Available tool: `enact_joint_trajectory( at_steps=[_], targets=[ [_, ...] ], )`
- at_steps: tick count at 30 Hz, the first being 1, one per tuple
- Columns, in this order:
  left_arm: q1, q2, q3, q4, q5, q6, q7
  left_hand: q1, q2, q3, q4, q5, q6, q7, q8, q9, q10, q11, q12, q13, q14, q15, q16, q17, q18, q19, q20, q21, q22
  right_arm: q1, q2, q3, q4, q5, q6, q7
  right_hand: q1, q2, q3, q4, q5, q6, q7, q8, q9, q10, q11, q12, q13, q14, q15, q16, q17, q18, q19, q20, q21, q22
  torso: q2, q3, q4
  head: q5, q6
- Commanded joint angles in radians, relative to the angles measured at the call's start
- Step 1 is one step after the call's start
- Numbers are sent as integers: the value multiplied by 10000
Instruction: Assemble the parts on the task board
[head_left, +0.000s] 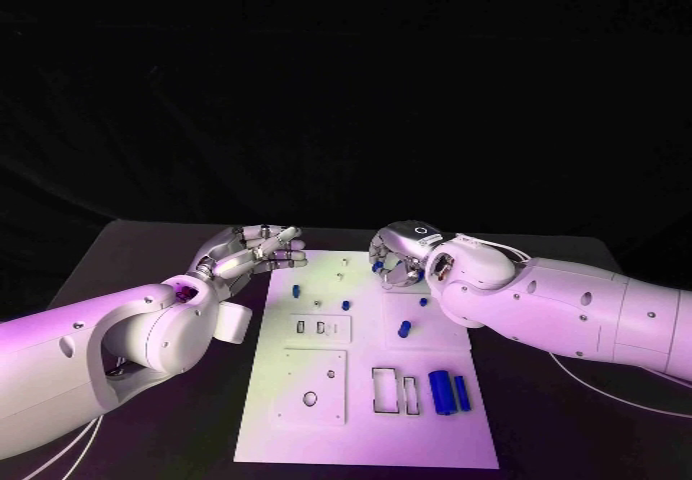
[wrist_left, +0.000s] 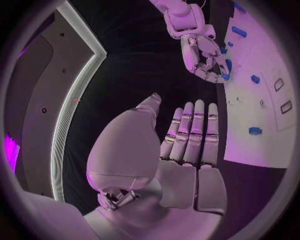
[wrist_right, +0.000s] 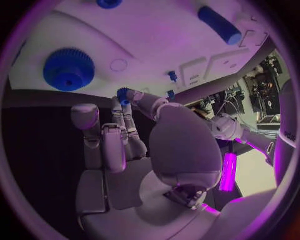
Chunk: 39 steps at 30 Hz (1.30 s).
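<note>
The white task board (head_left: 368, 400) lies in the middle of the black table (head_left: 130, 260), its near half carrying two long blue cylinders (head_left: 449, 392) that rest side by side next to a rectangular cut-out (head_left: 388, 390). Further up the board a short blue peg (head_left: 405, 327) lies loose, and smaller blue pieces (head_left: 297, 290) stand near the far-left corner. The right hand (head_left: 401, 252) hangs over the board's far-right corner with its fingers curled downward; the right wrist view shows a small blue part (wrist_right: 124, 94) pinched at its fingertips (wrist_right: 119, 107), above a large blue gear (wrist_right: 69, 69) seated on the board. The same view shows a blue cylinder (wrist_right: 219, 24) lying further along the board. The left hand (head_left: 257, 252) hovers just beside the board's far-left corner, off the plate and over the dark table. In the left wrist view its fingers (wrist_left: 195, 131) lie straight and pressed together, the thumb (wrist_left: 147, 107) standing apart, with nothing held between them.
</note>
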<state>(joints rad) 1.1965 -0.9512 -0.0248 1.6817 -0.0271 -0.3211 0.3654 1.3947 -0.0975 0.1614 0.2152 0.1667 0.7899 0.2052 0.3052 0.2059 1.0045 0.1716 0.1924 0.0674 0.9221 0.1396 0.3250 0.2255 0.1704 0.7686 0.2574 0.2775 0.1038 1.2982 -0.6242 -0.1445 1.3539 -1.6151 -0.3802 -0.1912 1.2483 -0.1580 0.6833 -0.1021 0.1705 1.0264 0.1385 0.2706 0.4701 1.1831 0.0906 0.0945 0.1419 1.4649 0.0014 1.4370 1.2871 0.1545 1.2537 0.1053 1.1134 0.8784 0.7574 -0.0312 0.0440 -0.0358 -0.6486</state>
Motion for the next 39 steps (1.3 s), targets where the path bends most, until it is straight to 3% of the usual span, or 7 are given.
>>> enact_joint_trajectory(
  at_steps=[1, 10, 15, 20, 31, 33, 39],
  targets=[
    [16, 31, 8, 20, 40, 188, 39, -50, 86, -86, 0, 64, -69, 142, -44, 15, 20, 49, -37, 4, -17, 42, -49, 10, 119, 46, -11, -37, -10, 11, 148, 9, -71, -210, -714, -303, 108, -22, 63, 20, 19, 62, -10, 41, 20, 220, -140, 18, 35, 539, -46, 65, 10, -161, 13, -59, 68, 19, 8, -21, 19, 7, 16],
    [16, 72, 8, 49, 42, 199, 44, -50, 86, -86, 0, 64, -69, 142, -44, 15, 20, 49, -37, 4, -17, 42, -49, 10, 119, 46, -11, -37, -10, 16, 793, 16, -621, -123, -865, -238, 93, -43, 89, 25, 14, 47, -9, 40, 41, 210, -137, -3, 37, 538, -44, 69, 5, -160, 0, -62, 74, 24, 51, -16, 12, 69, 65],
    [17, 133, 9, 49, 42, 222, 42, -38, 99, -95, -2, 77, -82, 145, -48, 17, 15, 53, -54, 4, -25, 46, -58, 14, 118, 44, -8, -45, -18, 7, 1100, 17, -899, -77, -880, -177, 86, -61, 113, 23, 26, 28, -5, 35, 56, 201, -133, -20, 38, 540, -42, 78, 14, -165, 1, -62, 94, 53, 84, -24, 92, 68, 63],
    [20, 146, 10, 73, 42, 236, 37, -33, 101, -99, -3, 83, -87, 147, -50, 18, 13, 55, -60, 4, -28, 48, -61, 16, 118, 43, -7, -47, -21, -4, 1300, 18, -1085, -37, -884, -142, 81, -67, 122, 24, 29, 18, -3, 31, 61, 196, -130, -27, 38, 541, -41, 83, 20, -166, 0, -62, 100, 61, 120, -37, 128, 55, 79],
    [70, 165, 10, 77, 41, 245, 21, -33, 101, -99, -3, 83, -87, 147, -50, 18, 13, 55, -60, 4, -28, 48, -61, 16, 118, 43, -7, -47, -21, -26, 1642, 18, -1501, 47, -874, -49, 41, -126, 158, 28, 49, -33, 10, 13, 91, 172, -115, -65, 42, 539, -28, 91, 14, -168, -19, -56, 118, 86, 159, -57, 152, 25, 87],
    [78, 172, 10, 81, 41, 252, 7, -33, 101, -99, -3, 83, -87, 147, -50, 18, 13, 55, -60, 4, -28, 48, -61, 16, 118, 43, -7, -47, -21, -42, 1696, 17, -1578, 29, -893, -43, 41, -132, 184, 26, 70, -54, 14, 5, 101, 162, -111, -80, 43, 540, -25, 99, 23, -169, -24, -54, 128, 100, 165, -53, 154, -36, 79],
    [94, 182, 10, 65, 40, 254, -7, -23, 106, -109, -6, 91, -96, 150, -52, 20, 11, 58, -72, 4, -34, 52, -69, 19, 118, 41, -5, -54, -27, -87, 1794, 16, -1709, 22, -792, -28, 24, -174, 198, 19, 60, -85, 23, -9, 115, 148, -102, -99, 46, 540, -17, 109, 30, -171, -32, -49, 140, 118, 161, -50, 157, -17, 76]
  ],
)
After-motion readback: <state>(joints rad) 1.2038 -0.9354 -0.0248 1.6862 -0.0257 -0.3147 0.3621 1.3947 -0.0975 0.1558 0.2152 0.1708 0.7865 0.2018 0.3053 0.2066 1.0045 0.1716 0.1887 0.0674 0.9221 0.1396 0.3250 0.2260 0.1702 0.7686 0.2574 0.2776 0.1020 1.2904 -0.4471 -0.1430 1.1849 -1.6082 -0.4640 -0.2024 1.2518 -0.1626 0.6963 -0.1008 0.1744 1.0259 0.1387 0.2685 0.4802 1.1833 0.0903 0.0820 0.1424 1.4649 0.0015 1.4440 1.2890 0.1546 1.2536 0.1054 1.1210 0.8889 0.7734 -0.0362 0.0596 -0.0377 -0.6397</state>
